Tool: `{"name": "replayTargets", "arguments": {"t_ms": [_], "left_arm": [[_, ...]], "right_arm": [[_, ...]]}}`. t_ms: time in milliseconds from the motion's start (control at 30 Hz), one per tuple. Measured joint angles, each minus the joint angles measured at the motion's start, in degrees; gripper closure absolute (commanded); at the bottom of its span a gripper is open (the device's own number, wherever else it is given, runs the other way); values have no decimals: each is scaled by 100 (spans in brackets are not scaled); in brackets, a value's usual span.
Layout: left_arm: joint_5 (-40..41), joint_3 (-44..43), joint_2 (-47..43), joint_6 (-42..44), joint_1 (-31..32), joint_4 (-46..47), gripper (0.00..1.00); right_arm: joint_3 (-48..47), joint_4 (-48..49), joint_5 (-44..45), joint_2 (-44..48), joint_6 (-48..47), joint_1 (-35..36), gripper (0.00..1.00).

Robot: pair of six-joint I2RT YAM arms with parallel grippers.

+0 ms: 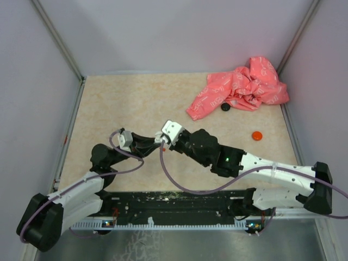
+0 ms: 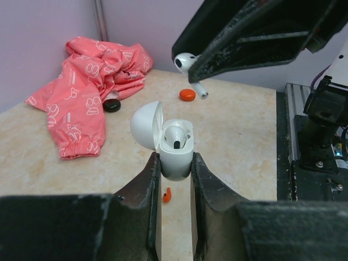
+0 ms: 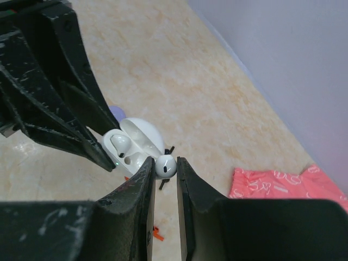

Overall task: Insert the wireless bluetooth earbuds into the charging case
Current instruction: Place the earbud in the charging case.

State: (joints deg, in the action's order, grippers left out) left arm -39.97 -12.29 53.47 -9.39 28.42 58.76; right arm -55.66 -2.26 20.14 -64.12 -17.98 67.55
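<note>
Left fingers [image 2: 144, 201] pinch open case [image 2: 175, 155]; right fingers [image 3: 138, 190] pinch earbud [image 3: 165, 166] just above it.

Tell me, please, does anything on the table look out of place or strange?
Yes. A tiny orange piece lies loose on the table beneath the open charging case, apart from everything. A crumpled pink cloth is heaped in the far right corner, a black disc at its edge.

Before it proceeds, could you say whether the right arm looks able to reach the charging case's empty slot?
Probably yes: the lid stands open, the left end effector grips the charging case low, the right end effector's earbud hangs alongside.
</note>
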Motion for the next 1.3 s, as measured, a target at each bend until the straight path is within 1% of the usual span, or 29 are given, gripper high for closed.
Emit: {"name": "replayTargets", "arguments": {"t_ms": [200,400,700,1167,1300], "left_arm": [[-61,-9,-114,-63,0,-63,99],[-107,-9,-164,-142,0,-72,99],[-129,-9,-190,-264,0,-63,99],[-79,-9,-195,-433,9,-13,99],[15,-9,-195,-435,13,-42,99]], "right_arm": [[129,435,249,-57,-710,446,84],[131,702,597,-291,-1207,702,84],[142,754,992,-538,-1606,848,84],[168,920,1246,-688,-1921,1010,84],[168,907,1276,-691,-1939,1032,83]]}}
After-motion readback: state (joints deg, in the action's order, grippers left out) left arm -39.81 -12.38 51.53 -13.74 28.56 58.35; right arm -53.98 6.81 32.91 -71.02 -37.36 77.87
